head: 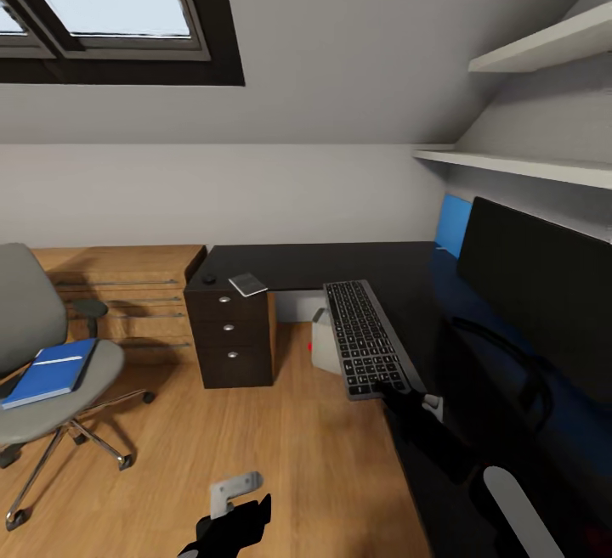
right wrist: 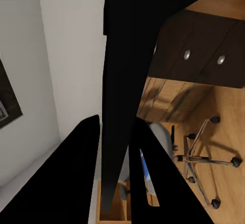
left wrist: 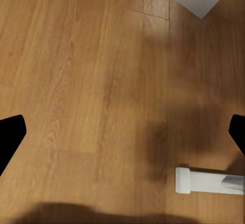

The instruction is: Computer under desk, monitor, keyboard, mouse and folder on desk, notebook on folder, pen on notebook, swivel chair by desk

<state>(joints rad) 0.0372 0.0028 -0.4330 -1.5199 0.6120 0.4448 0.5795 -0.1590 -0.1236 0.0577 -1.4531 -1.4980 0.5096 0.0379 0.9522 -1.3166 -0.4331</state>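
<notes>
The black keyboard (head: 364,335) is in the air over the front edge of the black desk (head: 340,261), and my right gripper (head: 398,391) is shut on its near end. In the right wrist view the keyboard (right wrist: 122,70) is an edge-on dark slab between my fingers (right wrist: 76,173). The monitor (head: 544,286) stands on the desk at the right. The grey computer (head: 323,344) sits under the desk. The notebook (head: 248,284) and the mouse (head: 208,279) rest above the drawers. The blue folder (head: 51,371), with the white pen (head: 61,360) on it, lies on the swivel chair (head: 34,312). My left gripper (head: 231,526) hangs open over the floor.
Black drawers (head: 229,333) hold up the desk's left end, with a light-wood dresser (head: 127,286) behind the chair. Wall shelves (head: 527,167) hang above the monitor. The wood floor (left wrist: 102,81) lies between chair and desk.
</notes>
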